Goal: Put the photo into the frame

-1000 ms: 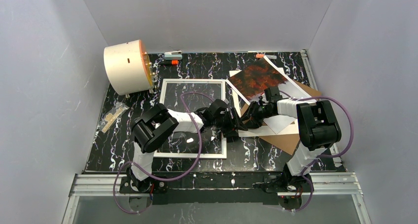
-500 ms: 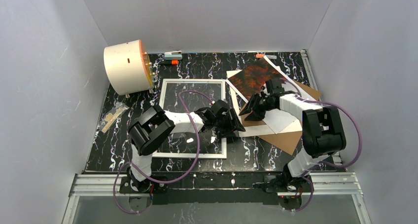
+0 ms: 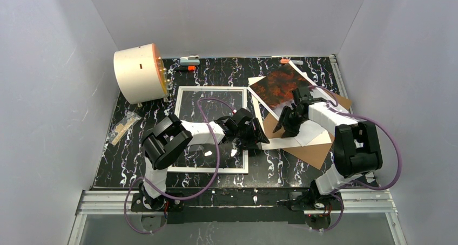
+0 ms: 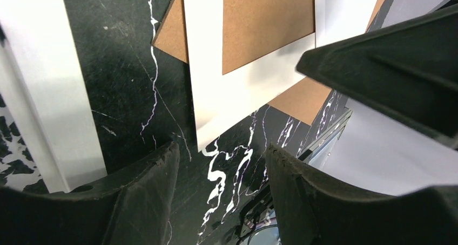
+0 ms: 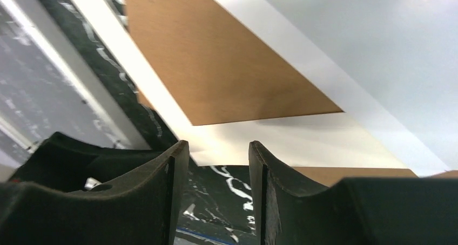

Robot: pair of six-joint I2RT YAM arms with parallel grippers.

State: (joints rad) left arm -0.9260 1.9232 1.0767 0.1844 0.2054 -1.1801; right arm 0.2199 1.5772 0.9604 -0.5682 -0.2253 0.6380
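Note:
The photo (image 3: 278, 84), dark red-orange, lies at the back right on a white mat (image 3: 310, 133) over a brown backing board (image 3: 313, 153). The white frame (image 3: 210, 88) lies flat left of centre, glass showing the marbled table. My left gripper (image 3: 261, 141) sits low by the frame's right edge, open and holding nothing (image 4: 221, 153); the mat's corner (image 4: 205, 83) and frame edge (image 4: 48, 94) lie ahead of it. My right gripper (image 3: 282, 127) hangs over the mat's near-left part, below the photo, open and holding nothing (image 5: 219, 148), facing the mat (image 5: 302, 140) and board (image 5: 216, 67).
A cream cylinder (image 3: 137, 72) stands at the back left. A small clear bag of parts (image 3: 123, 127) lies at the left edge. Two orange-tipped tools (image 3: 186, 67) (image 3: 286, 60) rest along the back wall. Grey walls close in on three sides.
My right gripper has drawn back to the right, away from the left gripper, and now sits over the mat, jaws slightly wider. The left arm has hardly moved.

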